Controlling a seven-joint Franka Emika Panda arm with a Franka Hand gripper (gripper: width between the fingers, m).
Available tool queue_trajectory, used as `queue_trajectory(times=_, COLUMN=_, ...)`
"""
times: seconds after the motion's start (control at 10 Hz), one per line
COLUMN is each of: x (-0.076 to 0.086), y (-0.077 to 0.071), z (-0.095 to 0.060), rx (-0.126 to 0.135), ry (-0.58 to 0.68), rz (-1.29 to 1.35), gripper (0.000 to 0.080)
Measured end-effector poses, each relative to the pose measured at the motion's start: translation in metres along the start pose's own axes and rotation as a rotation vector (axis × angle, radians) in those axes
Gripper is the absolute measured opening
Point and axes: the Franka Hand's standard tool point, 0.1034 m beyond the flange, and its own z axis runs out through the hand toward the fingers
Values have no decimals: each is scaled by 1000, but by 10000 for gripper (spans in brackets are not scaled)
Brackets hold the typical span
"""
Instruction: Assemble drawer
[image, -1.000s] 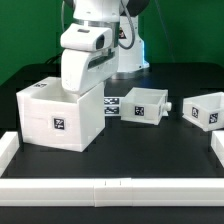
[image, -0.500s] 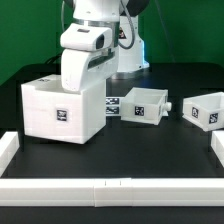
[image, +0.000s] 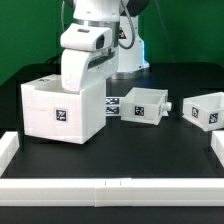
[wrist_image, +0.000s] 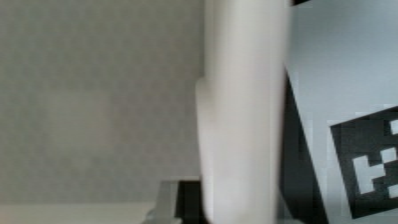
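The housing (image: 60, 115) stands on the surface (image: 150, 150) at 9 o'clock in the exterior view, with a tray (image: 145, 104) and a second tray (image: 207, 109) toward its 3 o'clock, and the gripper (image: 82, 88) is down at its top wall, clamped on it.

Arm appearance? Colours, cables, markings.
Arm: glossy white rounded shells with dark seams between segments, ending in a boxy white block. Black cables loop behind the upper links. No legible markings.
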Motion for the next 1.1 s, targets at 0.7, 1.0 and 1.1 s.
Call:
queue_trajectory(times=0.7, x=48, y=-11, z=-32, rx=-1, ry=-146, rz=140, gripper=31)
queue_trajectory(times=1.0, x=40, y=-19, z=-38, rx=73, ry=-379, rz=144, gripper=31)
queue_trajectory(times=1.1, x=30, y=-13, z=-49, rx=88, ry=-470, rz=141, gripper=31)
